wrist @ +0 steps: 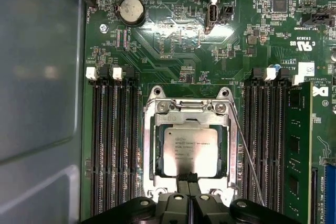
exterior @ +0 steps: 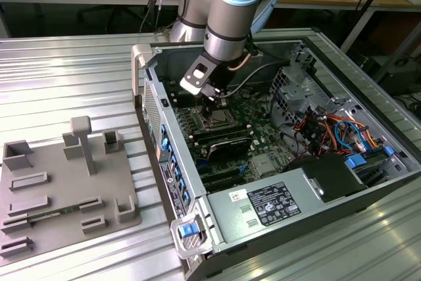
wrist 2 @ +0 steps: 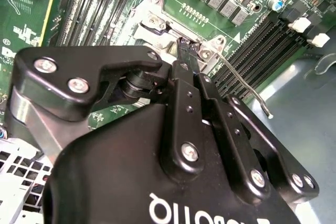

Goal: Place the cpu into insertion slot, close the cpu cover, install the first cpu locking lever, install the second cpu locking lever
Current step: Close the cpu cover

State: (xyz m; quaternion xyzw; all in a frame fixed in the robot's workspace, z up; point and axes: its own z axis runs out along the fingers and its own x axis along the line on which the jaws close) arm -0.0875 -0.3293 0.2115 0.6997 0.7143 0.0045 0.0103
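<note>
The cpu (wrist: 190, 151), a silver-grey square, lies flat in the insertion slot (wrist: 157, 153), whose dark rim shows around it on the green board. The cpu cover (wrist: 189, 109), a shiny metal frame, lies down around the chip. My gripper (wrist: 187, 184) is shut, its two black fingertips pressed together at the cover's near edge, with nothing visibly between them. In the second wrist view the fingers (wrist 2: 184, 72) reach down to the cover (wrist 2: 157, 24). A thin wire locking lever (wrist: 247, 150) (wrist 2: 244, 85) stands loose beside the socket. In the exterior view my gripper (exterior: 214, 97) hangs just over the cpu (exterior: 216, 121).
Long black memory slots (wrist: 113, 145) flank the socket, with a green memory module (wrist: 299, 145) on one side. A coin battery (wrist: 131, 11) sits farther along the board. The case wall (wrist: 37, 77), power supply (exterior: 270, 202) and cable bundle (exterior: 329, 129) hem in the board. A grey fixture plate (exterior: 66, 189) lies outside.
</note>
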